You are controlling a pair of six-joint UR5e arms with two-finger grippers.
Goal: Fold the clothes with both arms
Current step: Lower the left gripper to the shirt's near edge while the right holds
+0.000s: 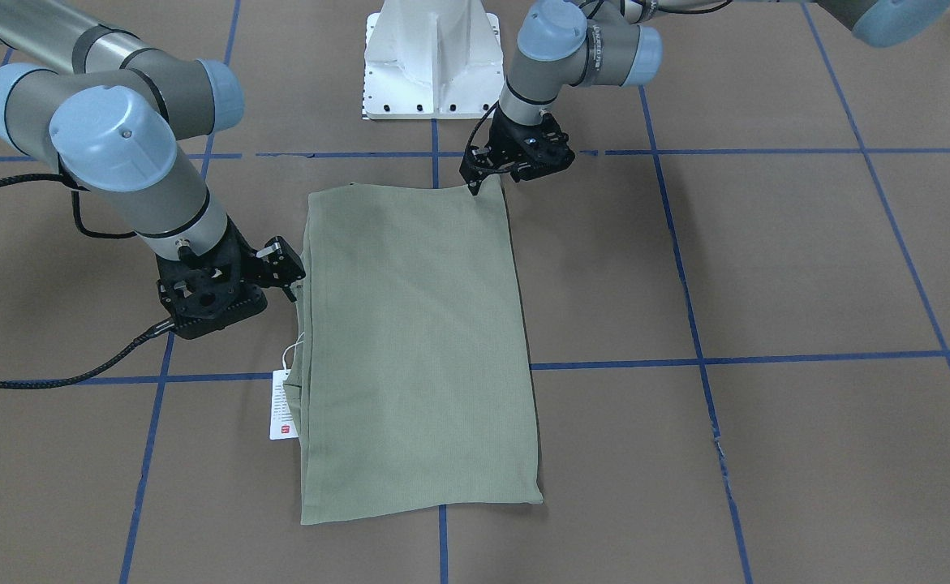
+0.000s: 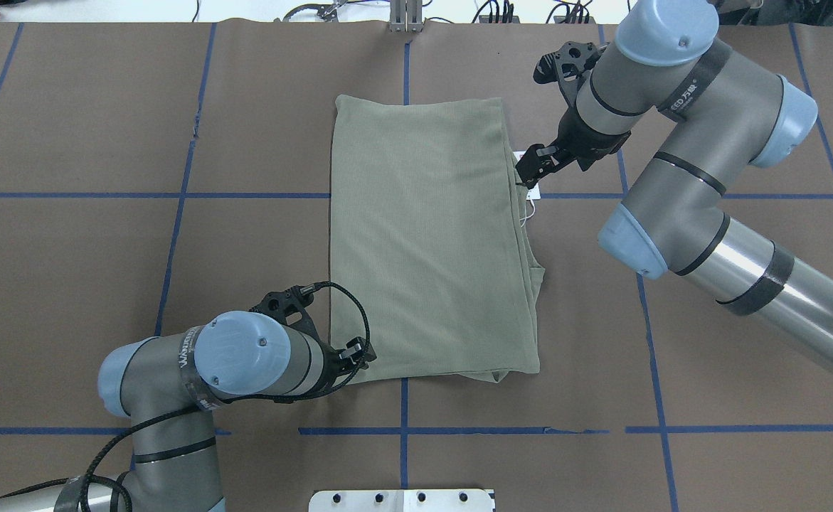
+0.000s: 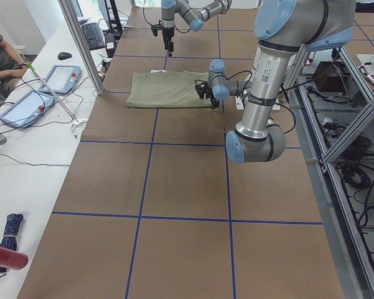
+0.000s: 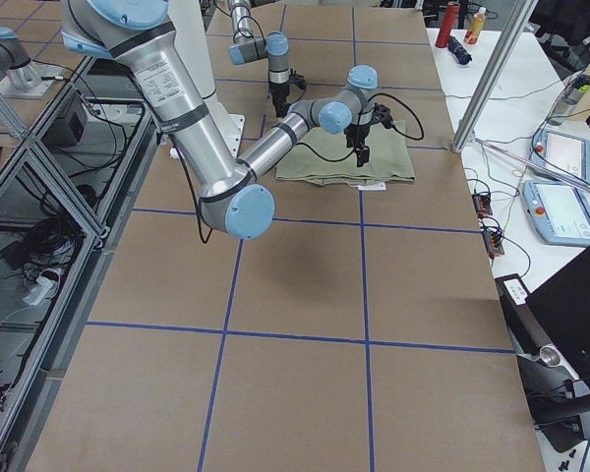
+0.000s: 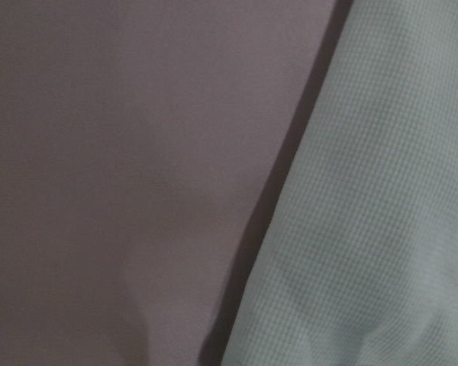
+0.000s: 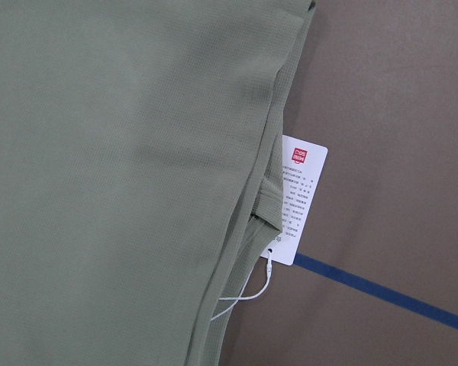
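Left tool (image 1: 475, 185) at shirt (image 1: 418, 341) corner, right tool (image 1: 292, 280) at edge (grip states unclear)

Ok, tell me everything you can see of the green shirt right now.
The shirt is pale sage-green ribbed knit, folded into a long flat rectangle on the brown table; no collar or sleeves show. Its layered edges lie on the robot's right, where a white tag with a red mark sticks out on a string. The left hand sits at its near left corner, the right hand at the layered edge by the tag; grip unclear.
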